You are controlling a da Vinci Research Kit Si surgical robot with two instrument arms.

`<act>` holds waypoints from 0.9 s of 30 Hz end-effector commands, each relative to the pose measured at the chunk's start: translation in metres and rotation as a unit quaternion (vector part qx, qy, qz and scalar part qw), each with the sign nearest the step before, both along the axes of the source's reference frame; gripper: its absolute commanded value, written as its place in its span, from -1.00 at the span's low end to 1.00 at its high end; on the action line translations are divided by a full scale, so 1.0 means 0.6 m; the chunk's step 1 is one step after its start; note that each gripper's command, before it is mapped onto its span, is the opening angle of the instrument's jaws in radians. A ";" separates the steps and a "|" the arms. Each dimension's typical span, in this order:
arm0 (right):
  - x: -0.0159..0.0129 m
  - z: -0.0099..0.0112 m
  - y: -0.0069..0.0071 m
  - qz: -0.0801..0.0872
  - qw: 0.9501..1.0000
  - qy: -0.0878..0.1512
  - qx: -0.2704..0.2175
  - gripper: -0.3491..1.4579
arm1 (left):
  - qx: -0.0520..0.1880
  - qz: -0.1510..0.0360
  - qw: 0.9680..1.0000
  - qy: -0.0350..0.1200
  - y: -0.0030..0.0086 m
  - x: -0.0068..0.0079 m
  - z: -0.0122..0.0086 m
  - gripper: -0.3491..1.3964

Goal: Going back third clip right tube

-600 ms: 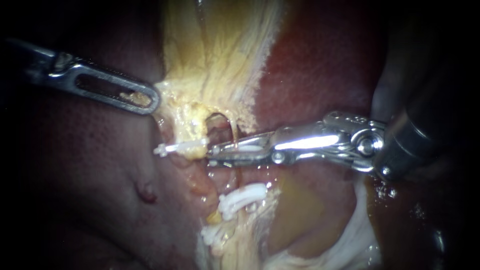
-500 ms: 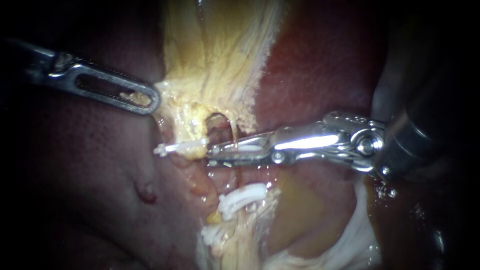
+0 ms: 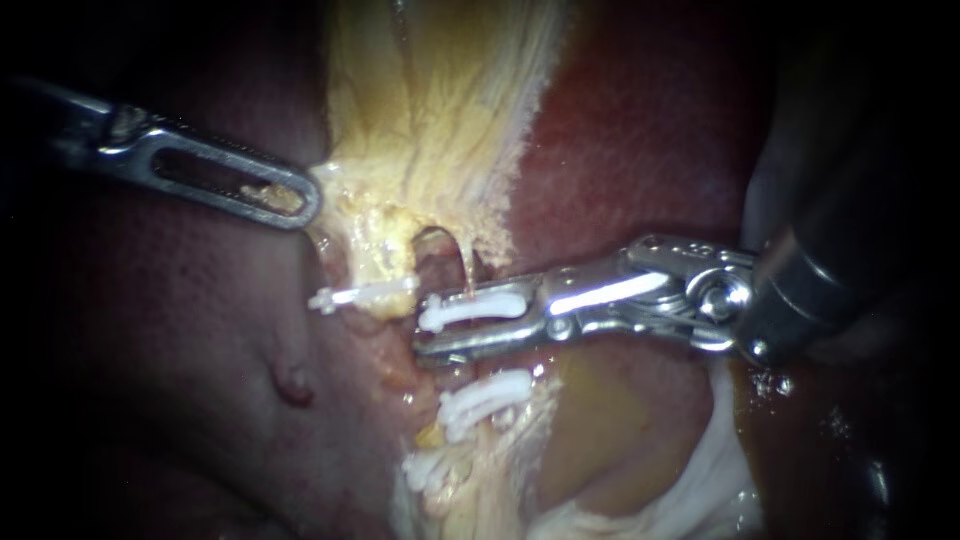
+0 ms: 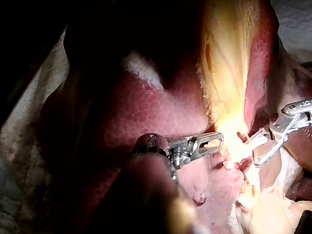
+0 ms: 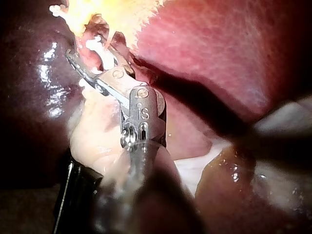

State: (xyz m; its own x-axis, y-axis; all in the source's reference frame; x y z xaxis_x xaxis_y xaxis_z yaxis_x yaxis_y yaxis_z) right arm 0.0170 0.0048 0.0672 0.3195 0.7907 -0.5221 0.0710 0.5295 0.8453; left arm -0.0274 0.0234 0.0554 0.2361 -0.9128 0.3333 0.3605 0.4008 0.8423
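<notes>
My right instrument (image 3: 423, 330) comes in from the right, its jaws open around a white clip (image 3: 470, 308). That clip sits shut across the thin right tube (image 3: 467, 268); the lower jaw hangs clear below it. Another white clip (image 3: 365, 293) crosses the left tube (image 3: 385, 250). My left instrument (image 3: 300, 205) has its slotted jaws shut on the yellow tissue at the gallbladder's (image 3: 440, 110) lower edge. In the right wrist view the jaws (image 5: 87, 61) flank the clip (image 5: 100, 51). The left wrist view shows my left instrument's jaws (image 4: 214, 141) on the yellow tissue.
Two more white clips (image 3: 485, 395) (image 3: 430, 470) lie lower on the yellow tissue stalk. Dark red liver (image 3: 640, 130) surrounds the field on both sides. A small red nub (image 3: 292, 385) sits on the liver at lower left. Pale membrane (image 3: 700, 480) lies below my right instrument.
My right instrument's jaws have opened; the lower jaw has dropped and the white clip now shows whole on the right tube. My left instrument has held still.
</notes>
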 end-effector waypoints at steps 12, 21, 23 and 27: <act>-0.0010 0.0037 0.0002 0.049 0.994 -0.022 -0.098 -0.06 | 0.000 0.000 1.000 0.000 -0.0001 0.0001 -0.0001 -1.00; -0.0053 0.0022 0.0009 0.040 0.988 -0.010 -0.148 -0.06 | 0.000 0.000 1.000 0.000 -0.0001 0.0002 -0.0001 -1.00; -0.0066 0.0014 0.0010 0.037 0.986 -0.006 -0.161 -0.06 | 0.000 0.000 1.000 0.000 -0.0001 0.0003 -0.0001 -1.00; -0.0101 -0.0008 0.0018 0.032 0.981 0.001 -0.189 -0.06 | 0.000 0.000 1.000 0.000 -0.0001 0.0005 -0.0001 -1.00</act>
State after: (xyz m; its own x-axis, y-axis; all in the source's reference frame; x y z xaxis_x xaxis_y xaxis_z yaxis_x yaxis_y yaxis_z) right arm 0.0103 0.0061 0.0662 0.2733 0.5466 -0.7916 0.0322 0.8172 0.5754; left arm -0.0271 0.0233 0.0553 0.2366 -0.9127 0.3331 0.3604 0.4008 0.8423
